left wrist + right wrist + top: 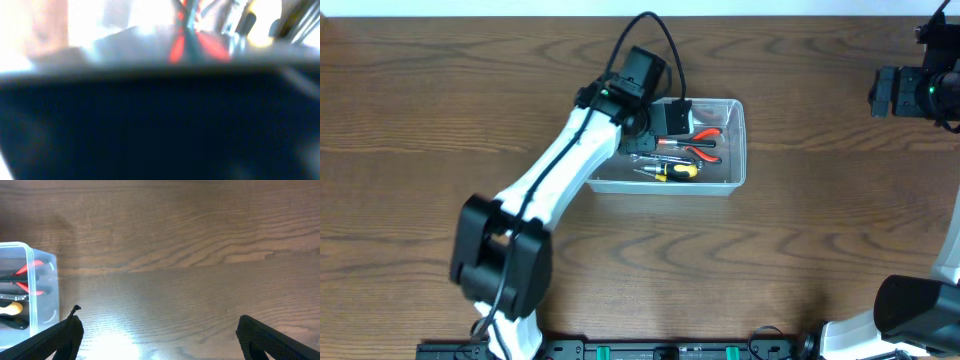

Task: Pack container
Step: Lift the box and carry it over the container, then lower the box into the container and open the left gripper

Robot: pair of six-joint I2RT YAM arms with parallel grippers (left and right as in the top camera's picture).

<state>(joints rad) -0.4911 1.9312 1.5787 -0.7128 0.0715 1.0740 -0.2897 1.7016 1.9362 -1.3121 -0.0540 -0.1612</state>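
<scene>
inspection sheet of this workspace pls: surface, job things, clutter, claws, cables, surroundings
surface: brown wood-grain table
job's things: clear rectangular plastic container holding red-handled pliers and a yellow-and-black screwdriver
clutter: nothing seen
claws: left claw down in the container, open or shut unclear; right claw open above table
cables: black cable looping off left wrist
surroundings: black rail along table's near edge

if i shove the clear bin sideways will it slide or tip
Probably slides, not tips: the container is low and wide on the smooth wooden table. The pliers and screwdriver lying inside add weight low down, but may shift. Its thin clear walls likely flex if squeezed.
</scene>
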